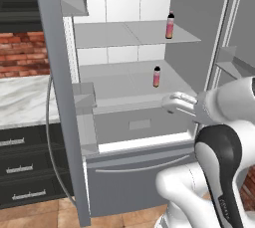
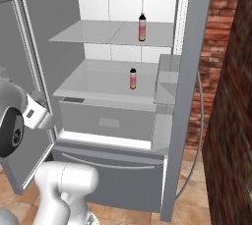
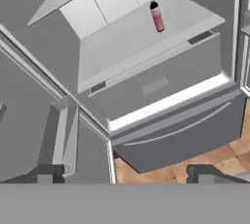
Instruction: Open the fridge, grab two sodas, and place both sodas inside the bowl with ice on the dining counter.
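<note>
The fridge (image 1: 134,177) stands with both upper doors swung wide, its pale shelves lit. One pink soda (image 1: 170,26) stands upright on the upper shelf, also seen as soda (image 2: 142,27). A second soda (image 1: 156,76) stands on the shelf below, soda (image 2: 132,78) and soda (image 3: 156,16). My gripper (image 3: 128,174) is open and holds nothing. It hovers in front of the fridge near the crisper drawer, below and to the right of the lower soda and well short of it. The white hand (image 1: 177,104) reaches in from the right. The bowl and the dining counter are out of view.
The left door (image 1: 55,72) with its bins juts out toward me. The right door (image 2: 189,71) stands open with a shelf bin. A marble top (image 1: 25,97) over dark drawers (image 1: 25,167) lies left of the fridge. A dark wall (image 2: 231,121) closes the right side.
</note>
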### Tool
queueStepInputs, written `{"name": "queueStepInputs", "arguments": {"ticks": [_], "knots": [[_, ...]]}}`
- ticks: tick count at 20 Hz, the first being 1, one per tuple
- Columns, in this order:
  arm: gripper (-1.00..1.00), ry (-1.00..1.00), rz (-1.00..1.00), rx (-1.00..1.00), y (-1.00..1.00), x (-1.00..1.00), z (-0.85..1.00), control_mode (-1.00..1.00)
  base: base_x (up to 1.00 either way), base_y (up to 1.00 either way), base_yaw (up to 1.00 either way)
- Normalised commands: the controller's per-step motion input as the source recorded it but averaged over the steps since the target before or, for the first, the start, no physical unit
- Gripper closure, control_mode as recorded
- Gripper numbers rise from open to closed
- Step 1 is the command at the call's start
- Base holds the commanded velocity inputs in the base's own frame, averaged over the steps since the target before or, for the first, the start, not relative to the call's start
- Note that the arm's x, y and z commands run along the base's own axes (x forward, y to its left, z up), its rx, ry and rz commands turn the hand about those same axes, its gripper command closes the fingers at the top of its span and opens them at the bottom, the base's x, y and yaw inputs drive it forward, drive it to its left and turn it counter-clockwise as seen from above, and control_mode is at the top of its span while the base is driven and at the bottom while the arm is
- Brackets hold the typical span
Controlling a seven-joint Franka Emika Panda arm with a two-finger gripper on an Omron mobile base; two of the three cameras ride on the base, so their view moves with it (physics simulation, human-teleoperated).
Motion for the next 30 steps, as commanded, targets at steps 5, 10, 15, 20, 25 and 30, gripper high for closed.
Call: {"name": "queueStepInputs", "arguments": {"ticks": [5,10,15,20,25,30], "knots": [[-1.0,0.0,-0.02,-0.28,-0.52,-0.05,-0.44,-1.0,0.0,0.0,0.0],[-1.0,0.0,0.01,0.02,-0.36,-0.01,-0.05,-1.0,0.0,0.0,0.0],[-1.0,0.0,0.0,0.0,-0.25,-0.15,-0.18,-1.0,0.0,0.0,0.0],[-1.0,0.02,0.0,0.0,-0.04,-0.01,-0.21,-1.0,0.0,0.0,0.0],[-1.0,0.01,0.0,0.0,0.0,0.0,-0.15,-1.0,0.0,0.0,0.0],[-1.0,0.02,0.0,-0.01,0.01,0.09,-0.06,1.0,0.1,0.02,0.0]]}}
